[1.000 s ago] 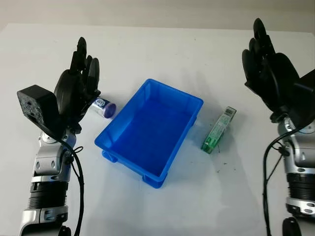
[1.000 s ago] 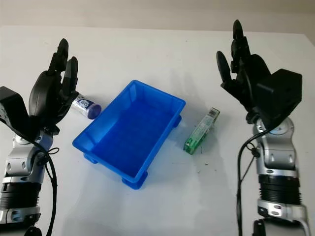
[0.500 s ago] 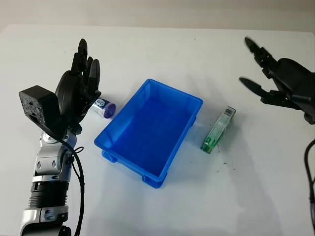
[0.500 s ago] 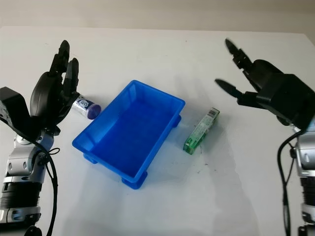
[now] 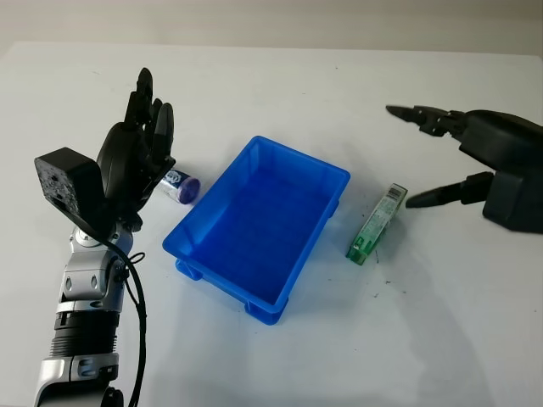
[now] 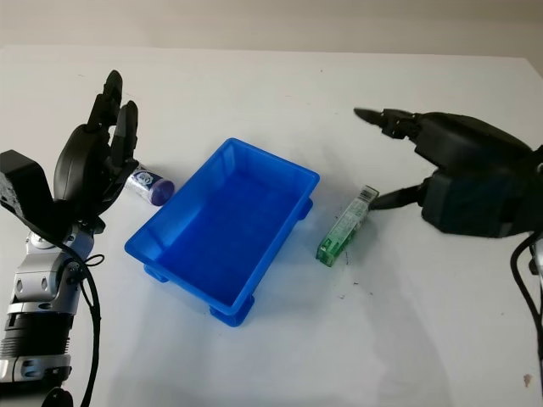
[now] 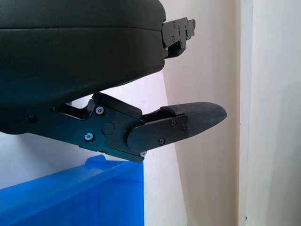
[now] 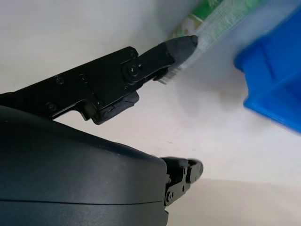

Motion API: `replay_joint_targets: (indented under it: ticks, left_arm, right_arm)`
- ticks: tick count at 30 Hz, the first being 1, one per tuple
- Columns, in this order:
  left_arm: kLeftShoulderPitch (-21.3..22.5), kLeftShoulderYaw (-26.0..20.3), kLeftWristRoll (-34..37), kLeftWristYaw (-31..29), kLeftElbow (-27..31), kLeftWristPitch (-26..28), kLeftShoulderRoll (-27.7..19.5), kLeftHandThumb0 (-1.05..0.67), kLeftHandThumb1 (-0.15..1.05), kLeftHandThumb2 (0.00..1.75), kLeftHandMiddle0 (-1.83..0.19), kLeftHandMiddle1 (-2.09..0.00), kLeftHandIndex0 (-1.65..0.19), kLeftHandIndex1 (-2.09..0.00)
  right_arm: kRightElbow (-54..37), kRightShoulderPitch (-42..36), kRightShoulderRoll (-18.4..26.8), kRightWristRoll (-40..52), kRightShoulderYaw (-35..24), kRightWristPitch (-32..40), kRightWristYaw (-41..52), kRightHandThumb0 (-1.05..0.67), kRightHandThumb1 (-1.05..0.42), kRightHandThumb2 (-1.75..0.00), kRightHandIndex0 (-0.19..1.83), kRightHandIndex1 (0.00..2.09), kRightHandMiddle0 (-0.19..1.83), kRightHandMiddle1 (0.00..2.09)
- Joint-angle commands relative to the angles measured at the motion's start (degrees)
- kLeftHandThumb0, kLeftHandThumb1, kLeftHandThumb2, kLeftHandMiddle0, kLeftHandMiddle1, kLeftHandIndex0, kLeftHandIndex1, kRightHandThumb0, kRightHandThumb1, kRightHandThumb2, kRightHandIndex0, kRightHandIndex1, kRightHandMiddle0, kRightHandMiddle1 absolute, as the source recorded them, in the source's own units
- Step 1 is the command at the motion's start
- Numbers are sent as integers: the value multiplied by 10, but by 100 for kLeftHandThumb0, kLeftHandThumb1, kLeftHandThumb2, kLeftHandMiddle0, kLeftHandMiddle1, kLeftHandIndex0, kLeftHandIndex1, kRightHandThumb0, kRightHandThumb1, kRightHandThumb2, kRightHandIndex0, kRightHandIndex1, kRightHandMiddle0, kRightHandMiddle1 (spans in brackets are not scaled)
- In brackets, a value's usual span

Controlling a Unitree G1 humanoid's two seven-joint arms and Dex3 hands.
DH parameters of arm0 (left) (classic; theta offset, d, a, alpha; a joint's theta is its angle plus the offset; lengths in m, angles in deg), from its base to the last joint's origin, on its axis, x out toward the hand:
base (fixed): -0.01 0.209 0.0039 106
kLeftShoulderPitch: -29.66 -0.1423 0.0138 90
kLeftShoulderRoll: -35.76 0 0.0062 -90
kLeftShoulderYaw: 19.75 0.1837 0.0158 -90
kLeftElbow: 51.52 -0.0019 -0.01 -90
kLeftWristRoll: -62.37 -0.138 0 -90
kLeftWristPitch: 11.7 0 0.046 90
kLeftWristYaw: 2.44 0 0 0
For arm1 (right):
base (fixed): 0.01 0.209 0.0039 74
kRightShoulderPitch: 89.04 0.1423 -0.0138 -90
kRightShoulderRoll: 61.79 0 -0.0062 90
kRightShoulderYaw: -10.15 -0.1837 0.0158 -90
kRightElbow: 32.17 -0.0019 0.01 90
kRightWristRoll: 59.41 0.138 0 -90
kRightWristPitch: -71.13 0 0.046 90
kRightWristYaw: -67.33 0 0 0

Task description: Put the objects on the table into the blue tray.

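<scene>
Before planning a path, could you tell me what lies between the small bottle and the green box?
The blue tray sits between the small bottle and the green box, seen in both eye views.

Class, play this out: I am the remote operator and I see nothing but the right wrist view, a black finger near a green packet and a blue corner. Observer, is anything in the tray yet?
Observer: No. From the head camera, the blue tray has nothing in it.
Operator: Is the green packet the only thing to pick up?
Observer: No. A small purple-capped bottle lies on the table on the tray's other side from the green packet.
Operator: Where is the other hand?
Observer: The left hand is raised beside that bottle, open and holding nothing.
Operator: And mine?
Observer: The right hand is open, held beside the packet's far end, not gripping it.
</scene>
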State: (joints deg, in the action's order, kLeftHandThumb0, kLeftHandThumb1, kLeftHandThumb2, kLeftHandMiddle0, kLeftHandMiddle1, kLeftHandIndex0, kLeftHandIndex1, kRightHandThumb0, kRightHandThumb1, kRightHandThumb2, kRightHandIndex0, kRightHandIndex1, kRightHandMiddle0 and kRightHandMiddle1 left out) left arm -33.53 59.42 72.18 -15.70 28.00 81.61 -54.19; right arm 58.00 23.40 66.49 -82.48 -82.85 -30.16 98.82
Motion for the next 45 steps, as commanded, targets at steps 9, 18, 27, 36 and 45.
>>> replay_joint_targets:
  ticks: [9, 18, 27, 36, 45]
  left_arm:
    - [5, 0, 1, -1, 7, -1, -4, -71, 105, 63, 19, 0, 19, 0]
    - [3, -2, 5, -7, 6, -2, -5, -70, 105, 63, 19, 0, 19, 0]
    - [2, -1, 0, -3, 8, 1, -6, -71, 105, 62, 19, 0, 19, 0]
    - [5, -1, 0, -6, 8, 2, -9, -71, 105, 63, 19, 0, 19, 0]
    - [6, 1, -2, -2, 16, 6, -9, -71, 105, 64, 19, 0, 19, 0]
  right_arm:
    - [40, 1, 20, -68, 34, -106, -49, -42, -79, -5, 37, 13, 40, 8]
    - [100, 8, 18, -120, 60, -191, -114, -37, -81, -6, 45, 14, 49, 10]
    - [132, 5, 16, -124, 74, -225, -136, -34, -88, -7, 49, 15, 52, 12]
    - [168, 5, 11, -128, 83, -268, -174, -38, -93, -6, 53, 17, 55, 17]
    - [180, 2, 7, -93, 87, -276, -161, -33, -95, -6, 27, 90, 16, 110]
